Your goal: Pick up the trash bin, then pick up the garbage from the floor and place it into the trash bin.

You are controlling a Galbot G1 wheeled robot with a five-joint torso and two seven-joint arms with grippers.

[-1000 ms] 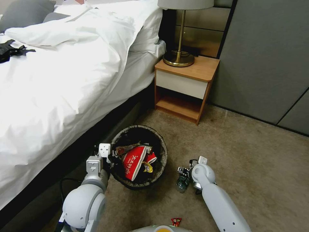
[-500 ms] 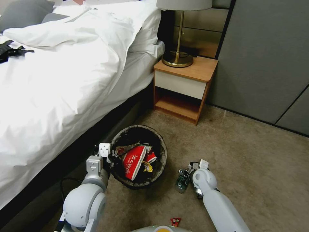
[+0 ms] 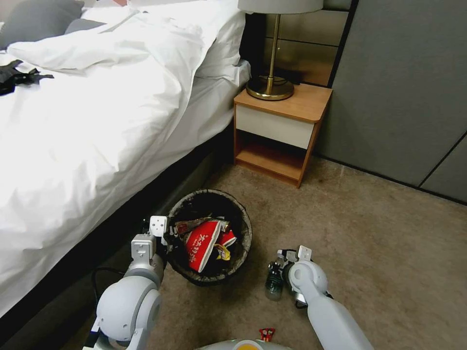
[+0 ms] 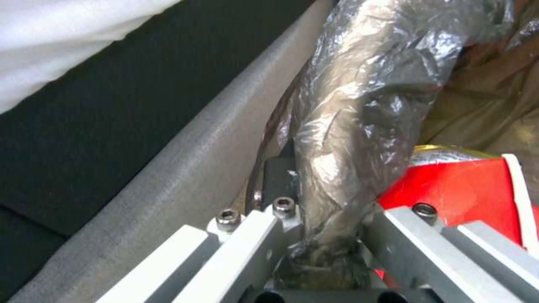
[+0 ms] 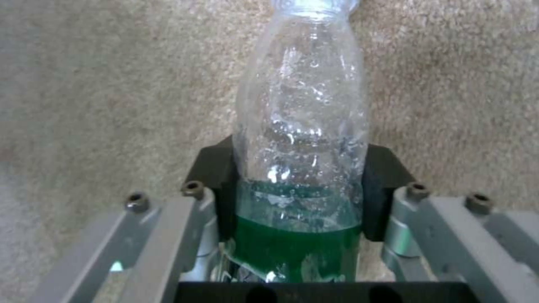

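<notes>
The largest piece of garbage in the trash bin [image 3: 243,228] was a crumpled red-and-white paper cup [image 3: 200,244] printed with white Chinese characters; beside it lay a yellow wrapper [image 3: 223,252] and a brownish wrapper [image 3: 190,225]. The round bin stood on the tan short-pile carpet [image 3: 369,233] close against the dark bed base [image 3: 146,194], its crinkled, glossy dark plastic bag folded over the rim. The left claw [image 4: 326,248] was clenched on that bagged rim at the side nearest the bed, one finger outside and one inside next to the red cup.

On the carpet to the right of the bin, the right claw [image 5: 300,189] was clamped around a clear plastic bottle [image 5: 300,126] with a ribbed, rounded body and a green label band whose print could not be read; black pads [image 5: 385,193] pressed both of its sides. The bottle pointed away from the wrist, low over the carpet. A small red wrapper [image 3: 266,333] lay on the floor near the robot's base. A wooden nightstand [image 3: 292,104] carried a brass lamp [image 3: 270,87]
</notes>
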